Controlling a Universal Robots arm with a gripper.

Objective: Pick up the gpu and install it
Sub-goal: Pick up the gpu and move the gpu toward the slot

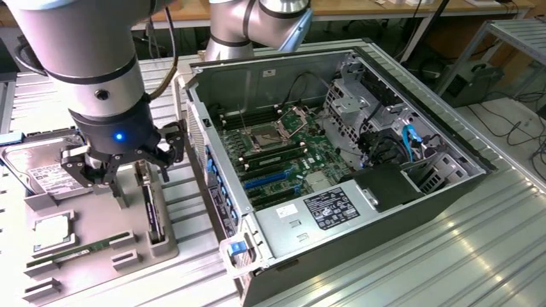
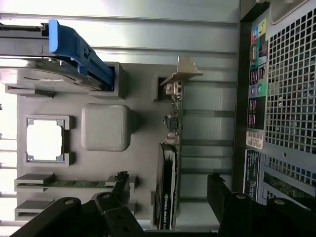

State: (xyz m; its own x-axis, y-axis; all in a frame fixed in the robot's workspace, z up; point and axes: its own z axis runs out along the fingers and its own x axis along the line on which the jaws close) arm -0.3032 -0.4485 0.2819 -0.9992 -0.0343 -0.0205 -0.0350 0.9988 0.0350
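**Gripper (image 1: 140, 182) wide open over gpu (image 1: 155, 214)**

Gray tray (image 1: 94, 220) at lower left of the exterior view holds a memory stick (image 1: 81, 249), a processor chip (image 1: 53, 231), a hard drive (image 1: 38, 167), and the gpu standing on its edge in a slot. The gripper hangs just above the gpu, holding nothing. The wrist view shows the card's silver bracket (image 2: 183, 74) and black shroud (image 2: 165, 192) between the fingers (image 2: 117, 195). Farther back, toward the exterior view's right, lies the open computer case (image 1: 247, 83).
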